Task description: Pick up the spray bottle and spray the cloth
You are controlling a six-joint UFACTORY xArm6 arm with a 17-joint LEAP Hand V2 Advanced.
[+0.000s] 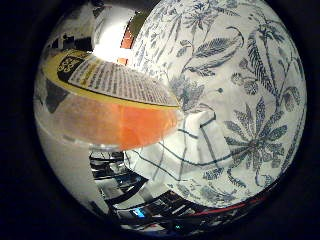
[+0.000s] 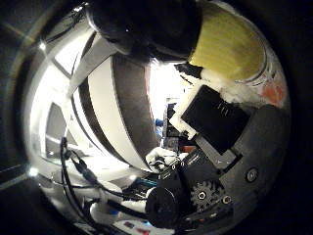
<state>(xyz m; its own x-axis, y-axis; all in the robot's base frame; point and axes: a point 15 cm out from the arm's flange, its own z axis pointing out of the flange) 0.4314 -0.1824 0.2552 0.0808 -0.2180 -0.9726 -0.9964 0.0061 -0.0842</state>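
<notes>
The hand point(image 2: 215, 147) is curled round the spray bottle point(image 1: 112, 107), clear, yellow-labelled and holding orange liquid, close above the checked cloth point(image 1: 195, 150).

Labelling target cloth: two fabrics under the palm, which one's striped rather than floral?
The white cloth with thin dark grid stripes, lying crumpled on the leaf-and-flower printed tablecloth, just beside the orange-filled spray bottle near the palm. The tablecloth carries only botanical print.

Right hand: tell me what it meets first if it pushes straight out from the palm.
Most likely the spray bottle, which sits closest to the palm; the right hand appears curled round it. The floral tablecloth lies beyond.
</notes>
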